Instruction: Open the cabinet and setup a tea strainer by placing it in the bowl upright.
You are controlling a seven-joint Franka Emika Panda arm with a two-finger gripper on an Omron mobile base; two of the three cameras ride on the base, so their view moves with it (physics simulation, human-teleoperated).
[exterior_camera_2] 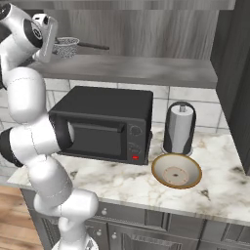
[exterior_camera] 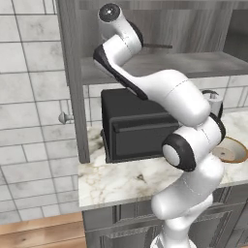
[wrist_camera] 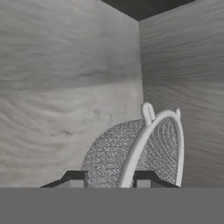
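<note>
The cabinet [exterior_camera_2: 146, 68] stands open, and its grey shelf [exterior_camera: 203, 63] is bare on the right. On the shelf's left end sits the tea strainer [exterior_camera_2: 66, 47], with its thin dark handle [exterior_camera: 157, 46] pointing right. My gripper [exterior_camera_2: 54, 45] reaches into the cabinet right at the strainer. In the hand view the mesh cup [wrist_camera: 109, 153] is very close. The gripper [wrist_camera: 110, 179] is open there, with a fingertip [wrist_camera: 75, 178] on either side of the round rim [wrist_camera: 144, 135]. The tan bowl [exterior_camera_2: 177, 171] rests on the counter below, to the right, and holds nothing.
A black toaster oven [exterior_camera_2: 105, 124] stands on the marble counter [exterior_camera: 116, 181] under the shelf. A white-topped dark cylinder [exterior_camera_2: 179, 128] stands just behind the bowl. The left cabinet door [exterior_camera: 72, 72] is swung open with its knob [exterior_camera: 63, 117] showing, and the right door [exterior_camera_2: 234, 73] too.
</note>
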